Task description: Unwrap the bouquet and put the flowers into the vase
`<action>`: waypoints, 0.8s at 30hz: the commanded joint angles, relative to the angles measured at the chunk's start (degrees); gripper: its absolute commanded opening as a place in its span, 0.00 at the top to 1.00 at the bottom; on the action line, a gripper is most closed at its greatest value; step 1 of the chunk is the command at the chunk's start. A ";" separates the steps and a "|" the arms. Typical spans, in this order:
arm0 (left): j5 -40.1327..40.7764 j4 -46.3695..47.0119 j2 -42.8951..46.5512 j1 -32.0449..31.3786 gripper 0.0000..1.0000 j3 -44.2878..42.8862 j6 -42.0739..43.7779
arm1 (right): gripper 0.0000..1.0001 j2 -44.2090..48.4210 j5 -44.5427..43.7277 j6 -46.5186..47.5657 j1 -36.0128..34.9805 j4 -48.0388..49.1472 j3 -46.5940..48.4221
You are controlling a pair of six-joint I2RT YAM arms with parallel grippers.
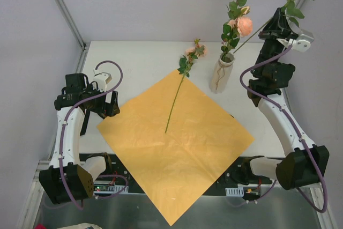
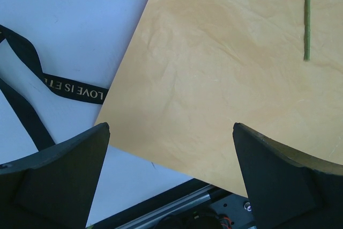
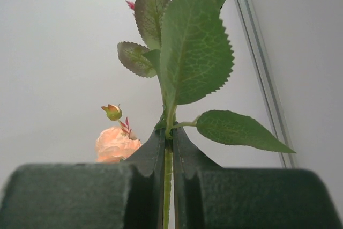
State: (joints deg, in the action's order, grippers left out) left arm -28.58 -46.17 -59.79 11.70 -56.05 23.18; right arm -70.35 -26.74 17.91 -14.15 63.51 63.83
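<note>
Right gripper point(image 3: 168, 143) clenched on a rose stem point(image 1: 256, 36), its tip near the vase point(image 1: 221, 76) mouth; best lowered steeply, clear of standing blooms point(image 1: 244, 26). Left gripper point(image 2: 169, 132) released above paper point(image 1: 177, 148); one rose point(image 1: 179, 87) lies there.

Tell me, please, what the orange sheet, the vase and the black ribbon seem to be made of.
The orange sheet looks like thin matte paper: fine creases, lying flat. The vase seems ceramic, pale and matte with faint streaks, though plastic is possible. The black ribbon looks like flat fabric tape: it bends limply and carries pale printed lettering.
</note>
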 commanded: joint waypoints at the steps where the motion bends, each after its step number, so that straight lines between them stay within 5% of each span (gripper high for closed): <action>1: -2.10 0.21 0.02 0.16 0.01 -2.13 1.17 | 0.99 -2.16 0.64 -0.95 0.53 4.87 -0.11; 24: -2.36 0.12 0.81 0.16 0.01 -2.40 1.61 | 0.97 -11.31 6.79 -1.92 -2.81 -0.21 -3.72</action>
State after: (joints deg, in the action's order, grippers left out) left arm -29.56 -46.15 -59.79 11.70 -56.75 23.57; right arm -82.26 -22.83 17.12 -15.05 63.46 59.11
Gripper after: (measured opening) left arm 0.992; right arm 0.044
